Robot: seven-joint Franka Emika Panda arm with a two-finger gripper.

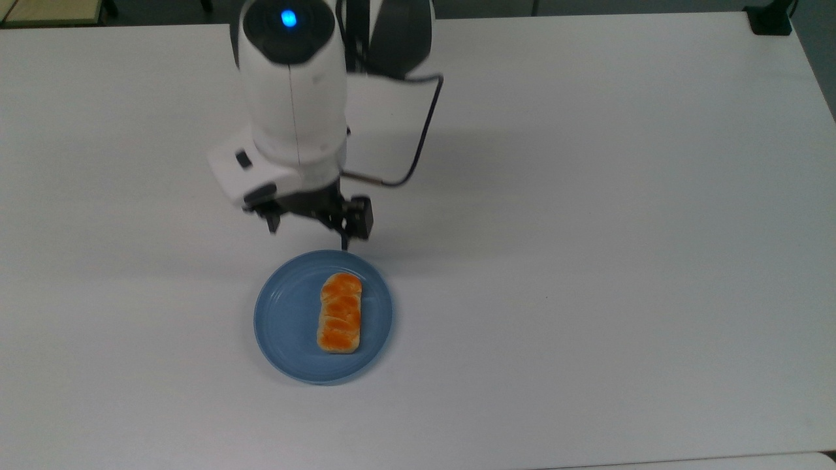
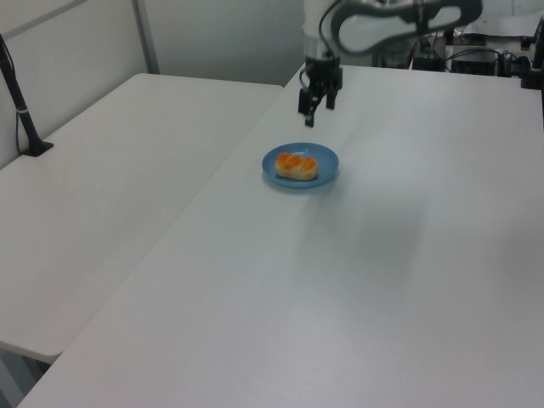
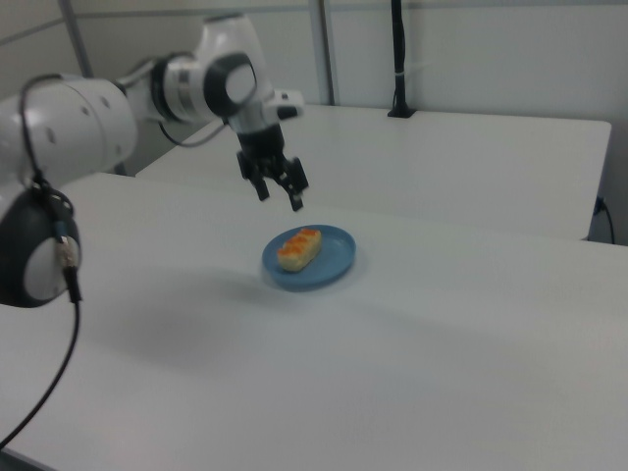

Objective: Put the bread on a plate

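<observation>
The bread [image 1: 339, 313] lies flat on the plate [image 1: 287, 326], its glazed orange-brown top facing up, its length running from the plate's far rim toward its near rim in the top view and sitting a little toward the top view's right of the plate's middle. In the left view the bread [image 2: 297, 166] lies across the plate [image 2: 327, 170], and in the right view the bread [image 3: 298, 248] rests on the plate [image 3: 334, 263] toward the right view's left side of it. The plate sits on the white counter [image 1: 588, 261]. My fingers [image 1: 273, 223] are spread wide with nothing between them, pointing down, and they hang in the air above the counter, apart from the plate and the bread. In the top view my gripper [image 1: 307, 228] appears just beyond the plate's far rim; in the left view my gripper [image 2: 313, 112] hangs above and behind the plate, and in the right view my gripper [image 3: 280, 198] hangs above the plate's left edge. A dark cable [image 1: 418, 143] loops from my wrist on the side away from the plate.
</observation>
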